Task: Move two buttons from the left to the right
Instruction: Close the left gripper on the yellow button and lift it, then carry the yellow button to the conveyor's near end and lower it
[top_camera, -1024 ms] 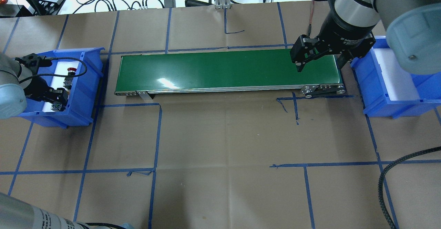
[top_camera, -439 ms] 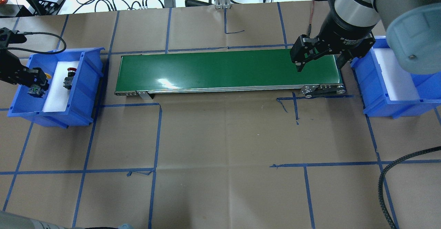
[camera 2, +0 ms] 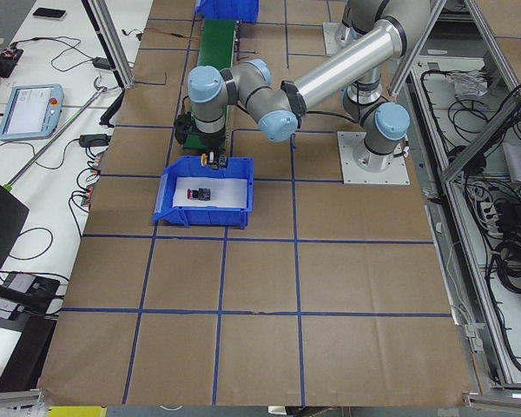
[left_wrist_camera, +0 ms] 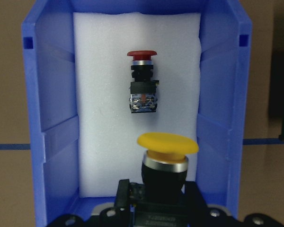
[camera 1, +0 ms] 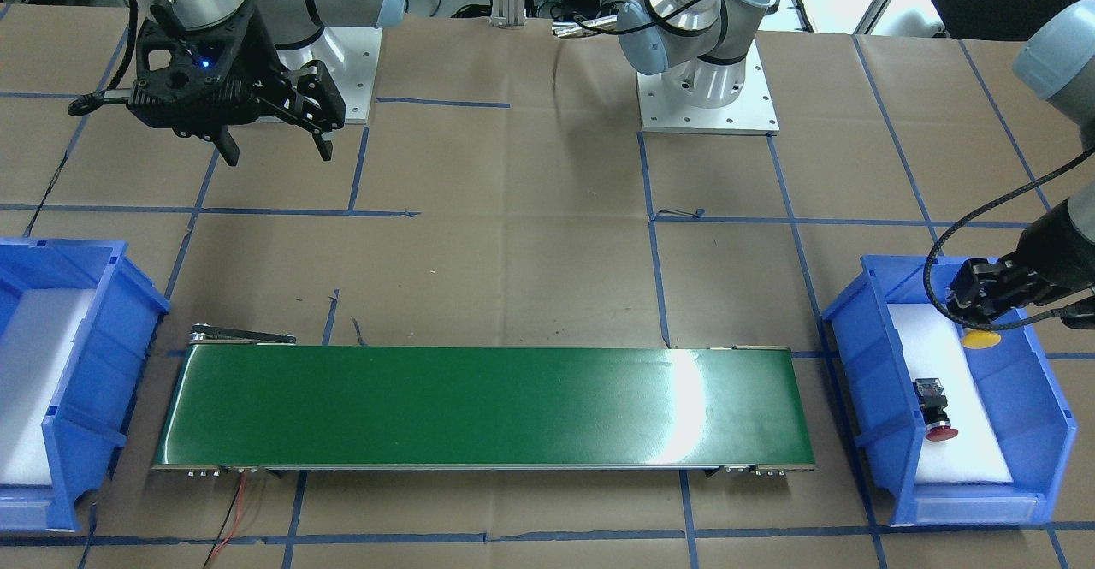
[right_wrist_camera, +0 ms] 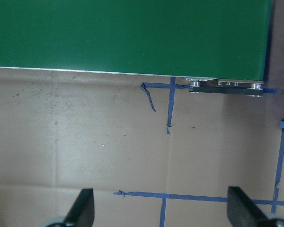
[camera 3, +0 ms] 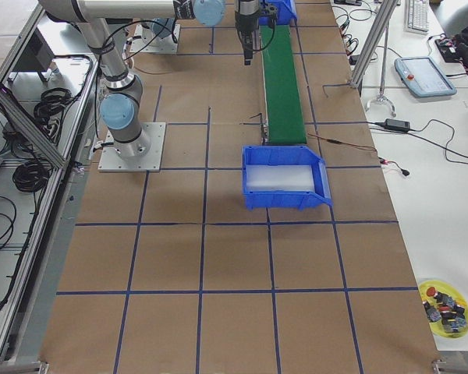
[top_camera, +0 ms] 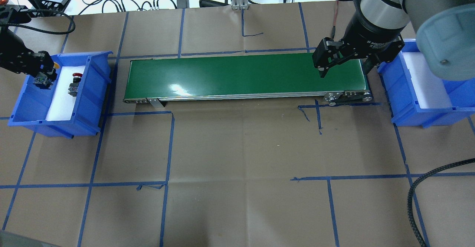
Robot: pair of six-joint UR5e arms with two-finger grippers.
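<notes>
Green conveyor belt point(top_camera: 245, 75) — left bin point(top_camera: 91, 91) and right bin point(top_camera: 400, 98) (foam-lined) at its ends.

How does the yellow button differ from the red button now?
The yellow button has a yellow cap; the red button, a red one. The yellow button is gripped by the left end effector; the red button lies free on the white foam. Both have dark bodies.
</notes>
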